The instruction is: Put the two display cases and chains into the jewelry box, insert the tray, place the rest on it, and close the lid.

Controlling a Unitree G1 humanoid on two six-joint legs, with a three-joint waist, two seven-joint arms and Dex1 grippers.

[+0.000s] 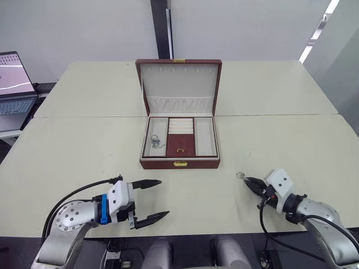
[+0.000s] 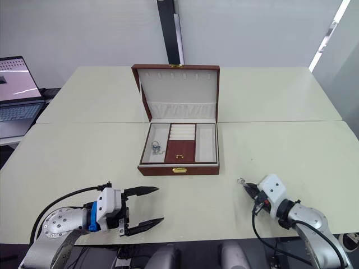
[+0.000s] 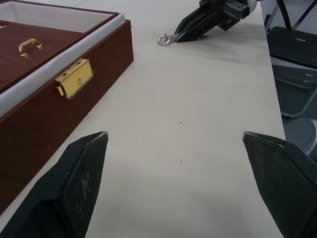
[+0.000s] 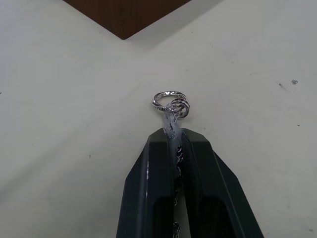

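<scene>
My right tool [image 1: 248, 180] is clenched on a short thin silver metal chain [image 4: 170, 106], its ring end poking out past the tips just above the pale worktop [image 1: 291, 140]. From there the open reddish-brown leatherette jewelry box [image 1: 179, 163] lies at about ten o'clock, well apart, tray already seated, another chain in its left compartment [image 1: 155, 141]. The left arm is nearer. My left tool [image 1: 151, 198] hangs released, holding nothing.
</scene>
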